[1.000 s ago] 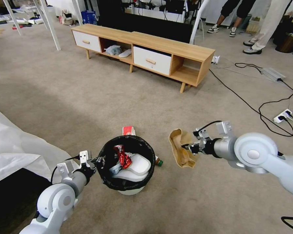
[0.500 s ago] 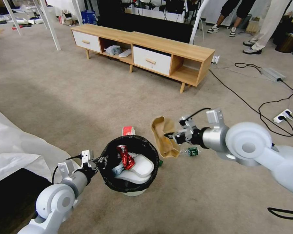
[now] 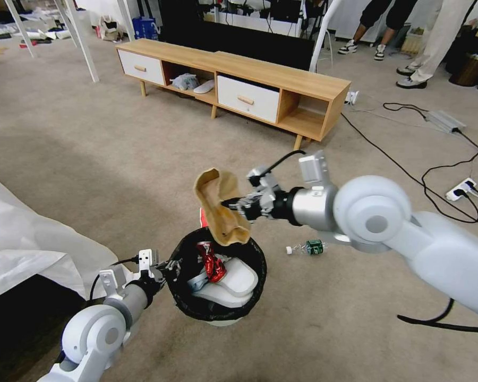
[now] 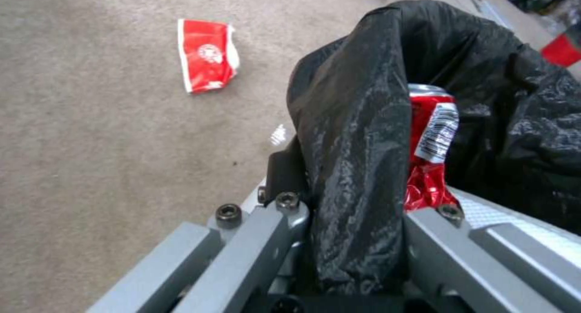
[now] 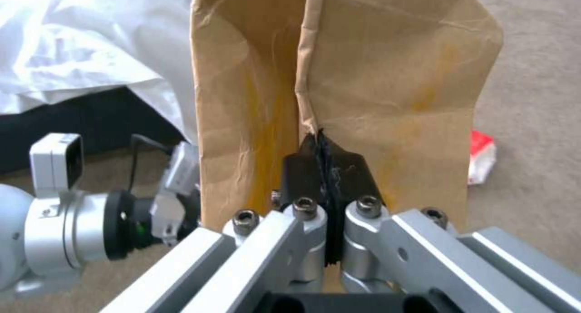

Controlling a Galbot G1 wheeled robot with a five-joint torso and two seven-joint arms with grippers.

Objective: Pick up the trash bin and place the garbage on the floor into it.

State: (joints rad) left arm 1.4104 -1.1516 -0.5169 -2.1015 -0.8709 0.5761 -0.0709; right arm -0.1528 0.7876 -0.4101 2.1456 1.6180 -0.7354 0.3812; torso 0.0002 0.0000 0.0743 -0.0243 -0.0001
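Carpeted floor (image 3: 117,175), long wooden cabinet (image 3: 233,79) at the far side, cables trailing beyond it. We take the trash bin (image 3: 216,276) as our reference for everything else.

We have the left gripper (image 3: 162,265) at the bin's left rim, jaws clamped on the black liner (image 4: 357,158) folded over that rim; the wrist view shows the plastic pinched between them. That grip looks meant to keep the bin steady and its mouth facing up for drops.

Inside the bin: a crushed red can (image 3: 210,261) leaning over white trash.

Our right gripper (image 3: 238,204) is above the bin's far rim, jaws closed tight on a crease of the brown paper bag (image 3: 220,207). The bag hangs from that pinch, lower end just over the opening. Holding it by a crease near its middle leaves it spread out on both sides of the jaws; we judge it should fall in once released, though it is wide and could catch the rim.

Still on the floor: a red-white packet (image 4: 208,54) just behind the bin and a clear bottle (image 3: 307,247) to its right, well apart.
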